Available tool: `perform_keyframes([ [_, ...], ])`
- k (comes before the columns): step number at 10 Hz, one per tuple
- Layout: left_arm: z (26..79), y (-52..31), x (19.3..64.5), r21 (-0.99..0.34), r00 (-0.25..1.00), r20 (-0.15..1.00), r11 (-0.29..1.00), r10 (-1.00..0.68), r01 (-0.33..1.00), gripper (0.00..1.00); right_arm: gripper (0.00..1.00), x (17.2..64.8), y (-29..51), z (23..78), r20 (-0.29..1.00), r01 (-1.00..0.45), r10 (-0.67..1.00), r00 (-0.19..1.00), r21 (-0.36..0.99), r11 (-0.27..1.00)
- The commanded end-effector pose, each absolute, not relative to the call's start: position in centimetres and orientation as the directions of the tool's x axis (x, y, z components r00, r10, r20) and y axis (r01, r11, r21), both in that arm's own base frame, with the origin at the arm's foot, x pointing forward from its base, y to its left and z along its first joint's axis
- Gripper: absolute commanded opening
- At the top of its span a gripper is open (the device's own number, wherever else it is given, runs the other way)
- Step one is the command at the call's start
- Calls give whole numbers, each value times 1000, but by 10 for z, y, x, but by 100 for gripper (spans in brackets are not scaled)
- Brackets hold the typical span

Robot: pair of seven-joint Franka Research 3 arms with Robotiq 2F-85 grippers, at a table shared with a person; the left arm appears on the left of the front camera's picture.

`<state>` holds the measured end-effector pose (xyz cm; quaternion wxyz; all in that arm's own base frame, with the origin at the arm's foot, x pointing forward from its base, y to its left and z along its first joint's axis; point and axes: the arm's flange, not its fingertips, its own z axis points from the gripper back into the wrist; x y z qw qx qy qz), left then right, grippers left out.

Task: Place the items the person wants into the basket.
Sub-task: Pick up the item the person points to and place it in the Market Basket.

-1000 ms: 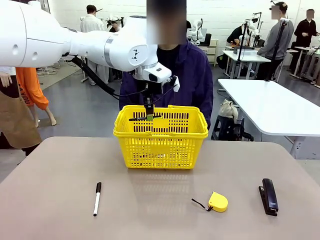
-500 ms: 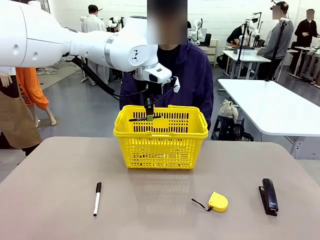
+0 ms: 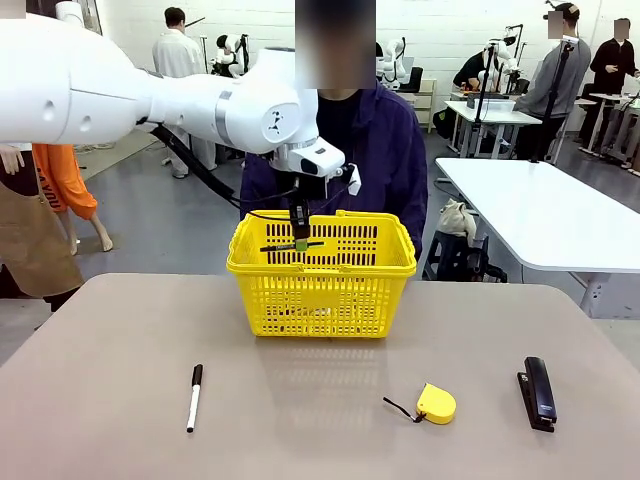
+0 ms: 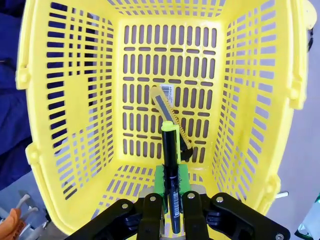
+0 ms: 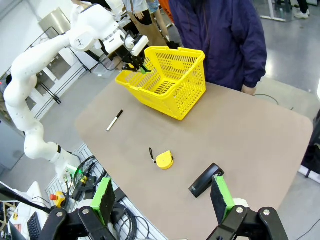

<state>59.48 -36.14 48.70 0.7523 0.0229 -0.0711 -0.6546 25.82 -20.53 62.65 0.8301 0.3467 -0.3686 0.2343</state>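
My left gripper (image 3: 299, 238) hangs over the near-left part of the yellow basket (image 3: 320, 290), shut on a thin black pen (image 3: 291, 245) held level. In the left wrist view the pen (image 4: 170, 165) lies between the green pads (image 4: 160, 179), reaching out over the basket (image 4: 75, 100). A yellow-and-black utility knife (image 4: 169, 116) lies on the basket floor. A white marker with a black cap (image 3: 194, 397) lies on the table at the front left. My right gripper (image 5: 162, 197) is open, high above the table's near edge. The person (image 3: 385, 150) stands behind the basket.
A round yellow tape measure (image 3: 436, 403) lies at the front right of the table, and a black stapler (image 3: 538, 392) farther right. Another white table (image 3: 560, 215) stands at the back right. The brown tabletop (image 3: 110, 340) is bare around the marker.
My left gripper has come down a little with the pen, closer to the basket's rim. Nothing on the table has moved.
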Motion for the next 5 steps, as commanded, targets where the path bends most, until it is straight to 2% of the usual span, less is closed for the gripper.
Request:
perform_keyframes([
  [1, 477, -373, 615, 71, 100, 64, 104, -993, 992, 12, 100, 260, -204, 625, 792, -661, 121, 598, 402, 634],
  [5, 445, -386, 638, -8, 91, 25, 91, -996, 996, 12, 100, 260, -204, 625, 792, -661, 121, 598, 402, 634],
])
